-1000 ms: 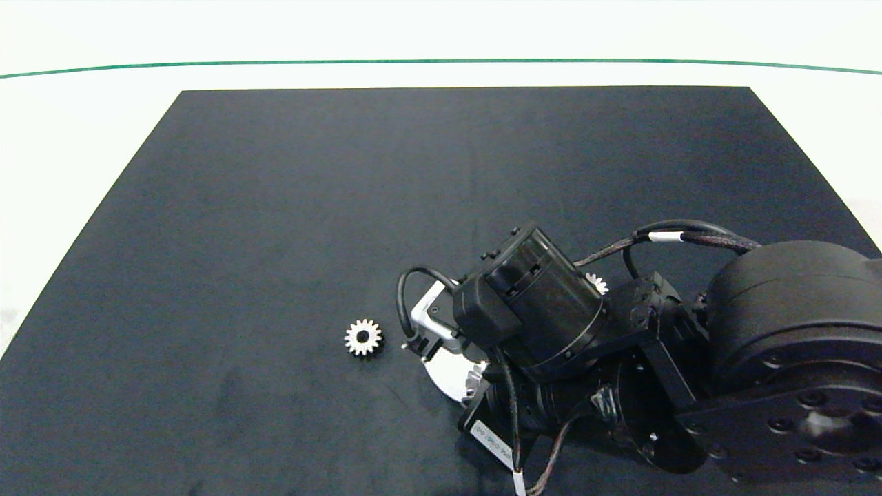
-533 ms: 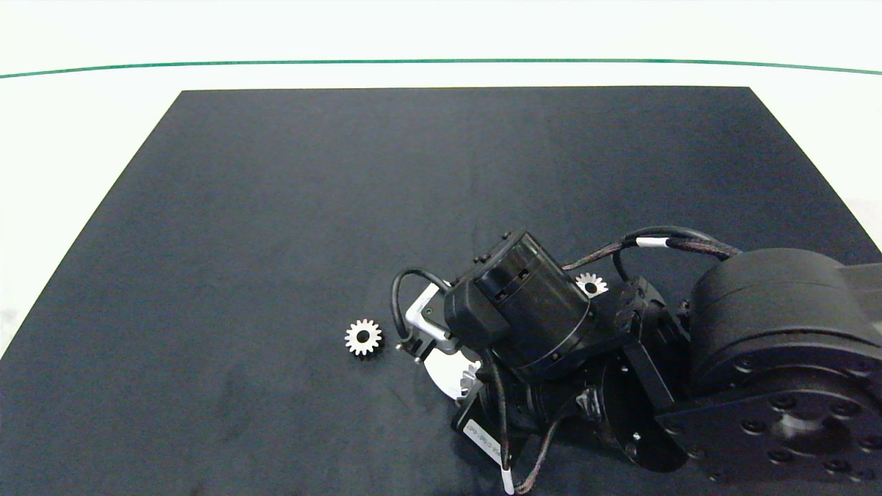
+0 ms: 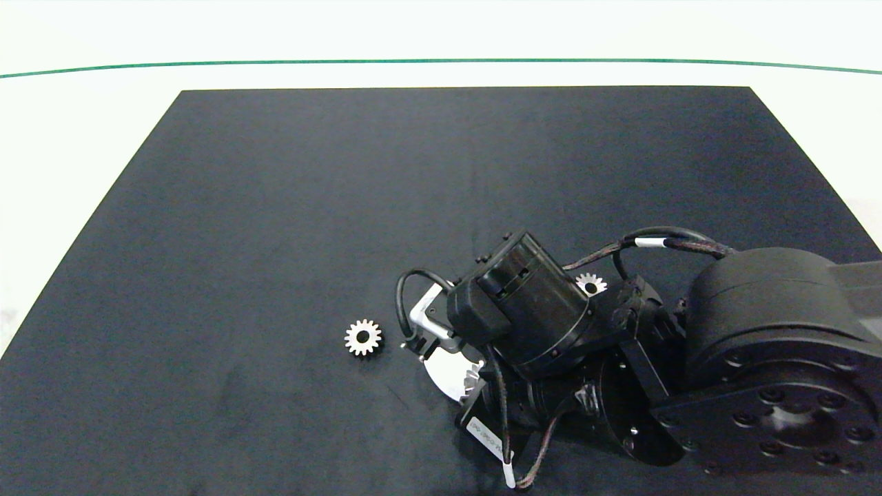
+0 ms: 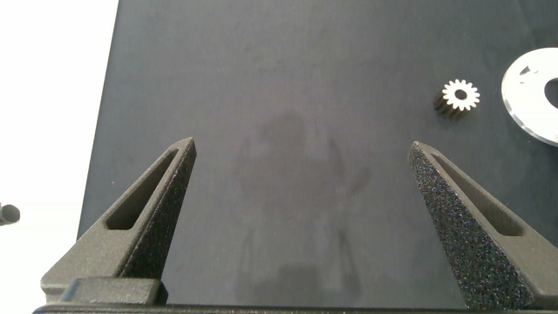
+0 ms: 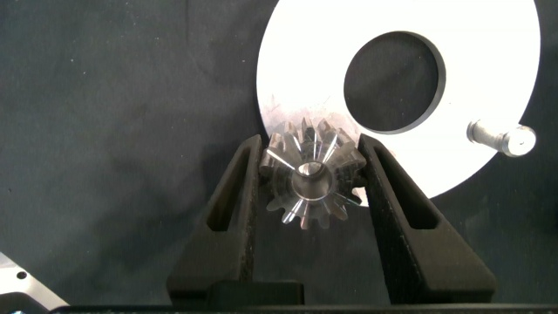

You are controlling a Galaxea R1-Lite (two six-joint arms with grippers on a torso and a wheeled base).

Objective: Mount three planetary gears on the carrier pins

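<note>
the right gripper (image 5: 307, 179) has its fingers closed on the toothed flanks of a gear (image 5: 309, 181), seated over a pin on the white disc (image 5: 488, 78). small, rigid steel, probably slick: pinch across the teeth. one bare pin (image 5: 501, 137) shows. two gears (image 3: 363, 337) (image 3: 590, 283) lie on the worktop (image 3: 275, 207). left gripper (image 4: 301, 187) hovers wide open, empty.

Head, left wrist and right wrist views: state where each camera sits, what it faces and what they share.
Head view: above, looking down on the black mat; the right arm enters from the right.
Left wrist view: on the left arm, facing the mat past the open left pincer.
Right wrist view: on the right arm, facing the white disc and a carrier pin; the right pincer grips a gear on a pin.
Shared: head and left wrist views show the loose gear.
</note>
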